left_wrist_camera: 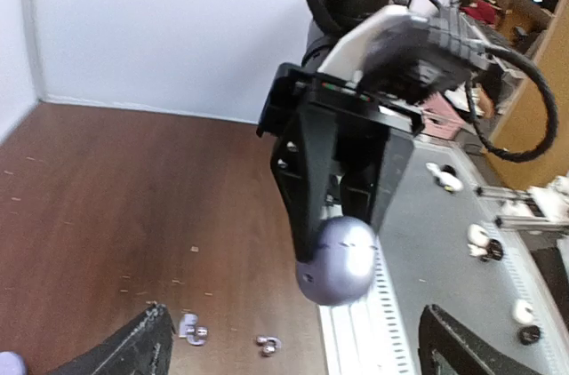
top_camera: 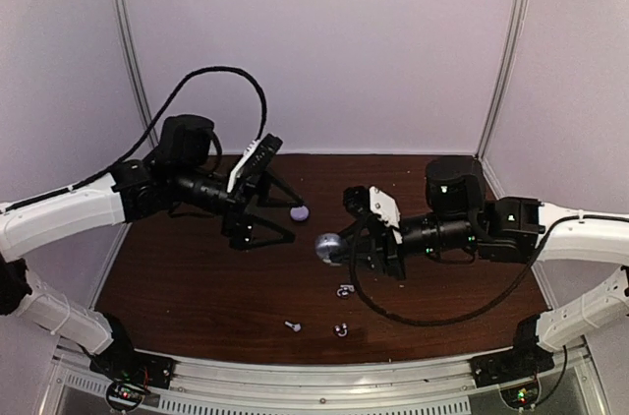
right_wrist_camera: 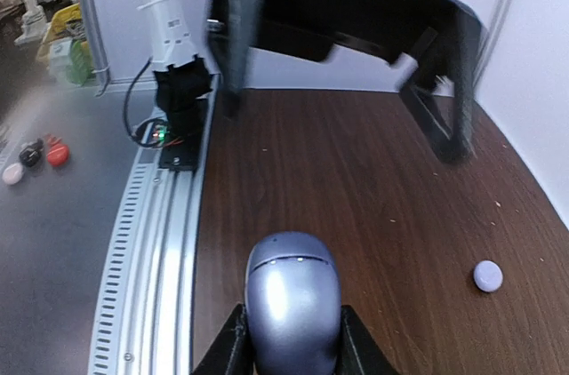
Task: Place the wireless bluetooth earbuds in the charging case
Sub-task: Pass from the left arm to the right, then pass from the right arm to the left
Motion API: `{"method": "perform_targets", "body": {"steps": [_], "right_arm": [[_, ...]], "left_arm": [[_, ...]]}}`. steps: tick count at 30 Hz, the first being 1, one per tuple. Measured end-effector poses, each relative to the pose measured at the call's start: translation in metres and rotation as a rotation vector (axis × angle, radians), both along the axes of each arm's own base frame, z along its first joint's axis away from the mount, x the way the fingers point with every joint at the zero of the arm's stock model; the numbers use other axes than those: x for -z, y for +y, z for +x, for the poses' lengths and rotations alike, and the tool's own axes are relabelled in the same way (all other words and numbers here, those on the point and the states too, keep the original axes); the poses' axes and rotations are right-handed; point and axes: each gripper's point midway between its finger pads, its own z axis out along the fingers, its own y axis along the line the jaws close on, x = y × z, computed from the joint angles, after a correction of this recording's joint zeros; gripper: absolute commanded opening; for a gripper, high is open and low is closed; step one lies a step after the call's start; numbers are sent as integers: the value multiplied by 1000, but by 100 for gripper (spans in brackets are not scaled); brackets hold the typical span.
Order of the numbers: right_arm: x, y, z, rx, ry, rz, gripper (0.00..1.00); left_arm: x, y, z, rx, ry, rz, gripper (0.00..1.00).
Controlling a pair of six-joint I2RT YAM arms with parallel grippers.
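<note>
The right gripper pinches the round silver-blue charging case over the middle of the table. The left gripper is spread wide just left of it, a small lavender disc by its far fingertip (contact unclear). The wireless bluetooth earbuds lie loose nearer, apart from the case.

Rounded silver charging case gripped between the right jaws.
A small lilac disc lies apart from it on the brown worktop.
</note>
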Motion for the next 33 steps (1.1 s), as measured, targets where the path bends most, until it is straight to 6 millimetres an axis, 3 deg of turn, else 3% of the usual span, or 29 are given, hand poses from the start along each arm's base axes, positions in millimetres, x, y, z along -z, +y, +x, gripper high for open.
{"method": "perform_targets", "body": {"steps": [5,8,12,15,24,33], "right_arm": [[-1,-23,62,168,139,49,16],[9,-26,74,175,248,47,15],[24,-20,63,112,395,25,15],[27,-19,48,53,490,27,16],[35,-21,19,-57,649,6,16],[44,-13,-3,-135,708,-38,16]], "left_arm": [[-25,30,19,-284,-279,-116,98],[-14,29,24,-353,-425,-100,98],[23,9,-4,-290,-593,-31,98],[39,0,-25,-223,-698,-6,98],[38,-11,-51,-136,-907,-29,98],[57,-21,-52,-73,-976,8,95]]}}
